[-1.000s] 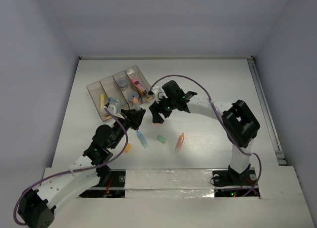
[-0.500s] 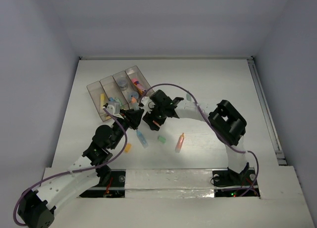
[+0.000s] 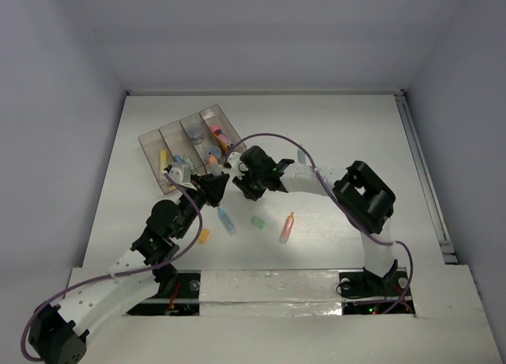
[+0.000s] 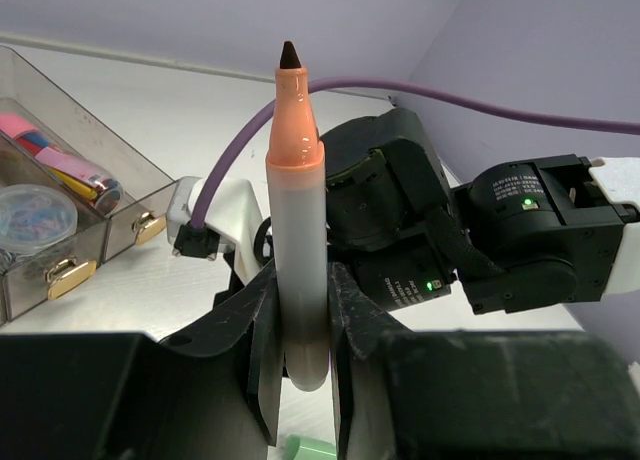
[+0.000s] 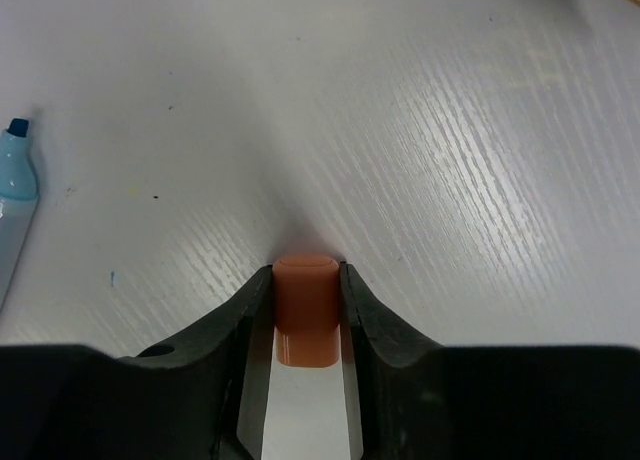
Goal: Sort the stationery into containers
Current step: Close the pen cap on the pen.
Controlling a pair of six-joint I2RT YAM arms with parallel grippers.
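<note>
My left gripper (image 4: 303,380) is shut on an uncapped marker (image 4: 298,230) with a white barrel, an orange neck and a dark tip, held pointing up. In the top view the left gripper (image 3: 212,188) sits just in front of the smoky four-compartment tray (image 3: 150,146), which holds several pieces of stationery. Close to its right, my right gripper (image 3: 241,187) points down at the table. In the right wrist view the right gripper (image 5: 305,277) has both fingers pressed against a short orange cap (image 5: 306,315) standing on the table.
On the table in front of the grippers lie a blue marker (image 3: 227,221), a small green block (image 3: 258,221), an orange marker (image 3: 286,228) and a small yellow-orange piece (image 3: 204,236). The right arm's purple cable arches over the tray's near corner.
The right gripper moved left toward the left gripper, came down over the orange cap and closed its jaws on it. The left gripper kept holding the marker almost still.
</note>
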